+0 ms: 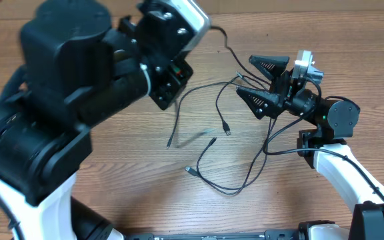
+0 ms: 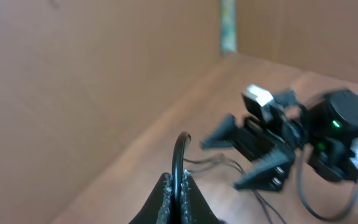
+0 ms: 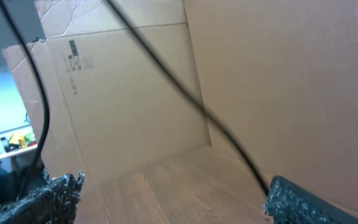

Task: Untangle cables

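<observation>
Several thin black cables [image 1: 235, 193] lie looped and crossed on the wooden table, with small plug ends [image 1: 226, 130] near the middle. My left gripper [image 1: 204, 30] is raised at the back and shut on one black cable [image 2: 179, 155], which stands up between the fingers [image 2: 180, 186]. My right gripper [image 1: 264, 83] is open and is held on its side above the cable strands at the right. It also shows in the left wrist view [image 2: 260, 155]. In the right wrist view a taut black cable [image 3: 185, 93] crosses between the open fingers [image 3: 173, 199], close to the right finger.
Brown cardboard walls [image 3: 278, 74] enclose the back and sides of the table [image 1: 112, 193]. The bulky left arm [image 1: 65, 80] covers the left part of the overhead view. A thicker black wire [image 1: 292, 150] runs by the right arm's base.
</observation>
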### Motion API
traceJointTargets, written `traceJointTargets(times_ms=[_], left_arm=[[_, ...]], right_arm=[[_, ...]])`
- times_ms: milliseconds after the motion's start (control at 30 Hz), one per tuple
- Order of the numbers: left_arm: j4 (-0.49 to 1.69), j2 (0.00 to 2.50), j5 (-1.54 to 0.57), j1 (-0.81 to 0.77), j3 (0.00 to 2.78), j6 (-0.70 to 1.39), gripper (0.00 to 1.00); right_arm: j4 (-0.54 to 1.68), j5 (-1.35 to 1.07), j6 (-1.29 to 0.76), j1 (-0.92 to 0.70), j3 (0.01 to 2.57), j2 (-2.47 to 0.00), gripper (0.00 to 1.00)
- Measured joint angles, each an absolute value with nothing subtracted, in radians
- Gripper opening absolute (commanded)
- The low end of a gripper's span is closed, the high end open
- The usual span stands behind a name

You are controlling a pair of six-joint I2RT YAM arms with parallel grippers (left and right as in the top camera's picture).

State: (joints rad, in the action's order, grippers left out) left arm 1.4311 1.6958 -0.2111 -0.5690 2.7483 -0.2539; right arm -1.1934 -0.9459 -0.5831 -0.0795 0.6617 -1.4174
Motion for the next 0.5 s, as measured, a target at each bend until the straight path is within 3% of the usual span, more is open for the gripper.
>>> traceJointTargets(times_ms=[200,367,500], left_arm=[[1.503,1.764,-0.345,-0.570,2.748,-0.241,0.04],[1.528,1.818,-0.422,-0.590,2.748,-0.239,0.04],[1.528,1.860,-0.450,-0.627,2.748,-0.239,0.04]], right_arm=[[-1.219,-0.914,-0.592,-0.080,0.662,-1.417,0.93],[-1.228,-0.908,-0.597,-0.080,0.662,-1.417,0.86],[-1.228,-0.898,-0.600,-0.080,0.662,-1.417,0.71]])
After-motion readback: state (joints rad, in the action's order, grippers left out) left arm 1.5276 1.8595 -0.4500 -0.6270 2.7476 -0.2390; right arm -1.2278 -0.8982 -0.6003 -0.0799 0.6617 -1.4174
